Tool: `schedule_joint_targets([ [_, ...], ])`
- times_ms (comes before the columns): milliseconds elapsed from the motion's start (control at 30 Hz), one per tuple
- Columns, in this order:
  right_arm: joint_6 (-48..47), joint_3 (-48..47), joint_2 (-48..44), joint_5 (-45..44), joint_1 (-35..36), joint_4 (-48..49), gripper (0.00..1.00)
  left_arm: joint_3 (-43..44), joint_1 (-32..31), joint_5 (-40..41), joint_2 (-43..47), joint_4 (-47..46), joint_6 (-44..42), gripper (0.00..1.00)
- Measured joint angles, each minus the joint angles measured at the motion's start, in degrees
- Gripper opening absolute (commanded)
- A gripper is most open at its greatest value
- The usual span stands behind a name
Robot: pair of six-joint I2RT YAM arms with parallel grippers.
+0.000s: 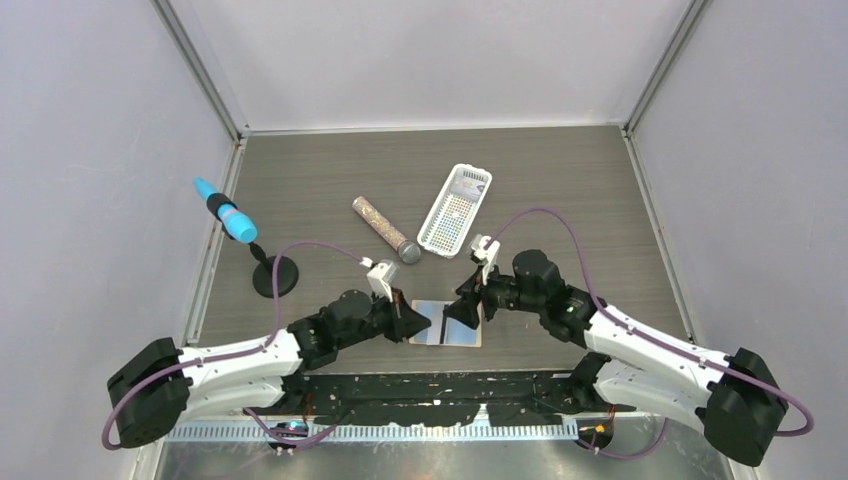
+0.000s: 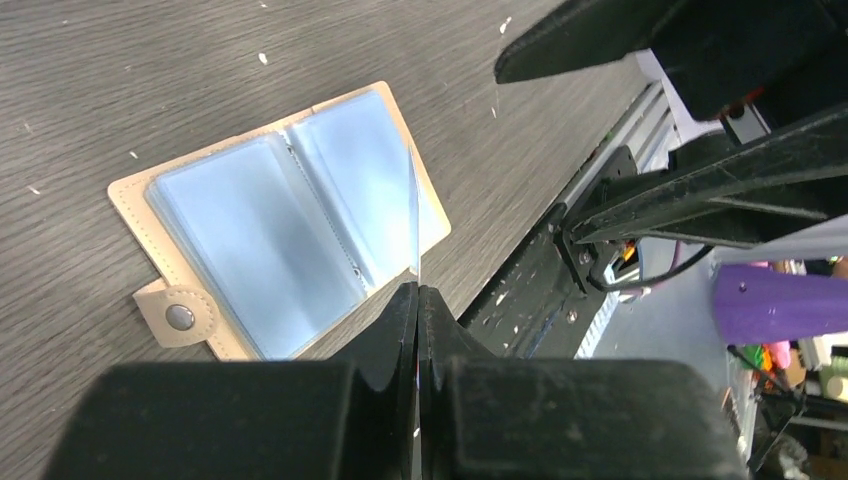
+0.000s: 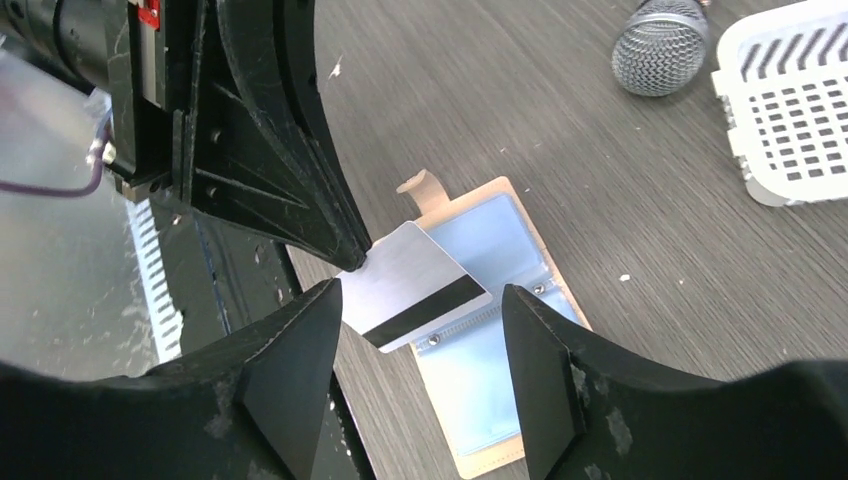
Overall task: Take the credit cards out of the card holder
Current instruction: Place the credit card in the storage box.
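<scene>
One card holder [image 1: 446, 323], one striped credit card [image 3: 415, 285], one glittery tube [image 1: 385, 230], one white basket [image 1: 455, 212], one blue-tipped stand [image 1: 275, 276].

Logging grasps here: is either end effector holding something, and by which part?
The left end effector pinches a credit card by the edge away from its stripe; the right end effector holds nothing.
</scene>
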State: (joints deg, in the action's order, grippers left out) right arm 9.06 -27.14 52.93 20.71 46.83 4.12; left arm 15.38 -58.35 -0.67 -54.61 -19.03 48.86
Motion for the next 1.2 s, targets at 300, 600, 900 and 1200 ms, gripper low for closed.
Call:
schedule_joint_targets([
  [300, -8.04, -5.86, 5.97, 12.61, -2.08, -6.03, 0.74, -0.22, 0.00, -5.31, 0.63, -1.90, -4.55, 0.00],
  [600, -13.07, -7.13, 9.64, 17.70, -2.08, -9.84, 0.60, -0.22, 0.00, -8.02, 0.63, -4.07, -5.42, 0.00],
  [900, -14.56, -6.97, 9.38, 20.09, -2.43, -10.10, 0.06, -0.44, 0.00, -8.55, 0.87, -4.33, -5.79, 0.00],
  [1200, -15.26, -3.10, 1.14, 14.91, 1.62, -6.80, 0.05, 0.39, 0.20, -4.90, 5.35, 1.14, -4.44, 0.47],
])
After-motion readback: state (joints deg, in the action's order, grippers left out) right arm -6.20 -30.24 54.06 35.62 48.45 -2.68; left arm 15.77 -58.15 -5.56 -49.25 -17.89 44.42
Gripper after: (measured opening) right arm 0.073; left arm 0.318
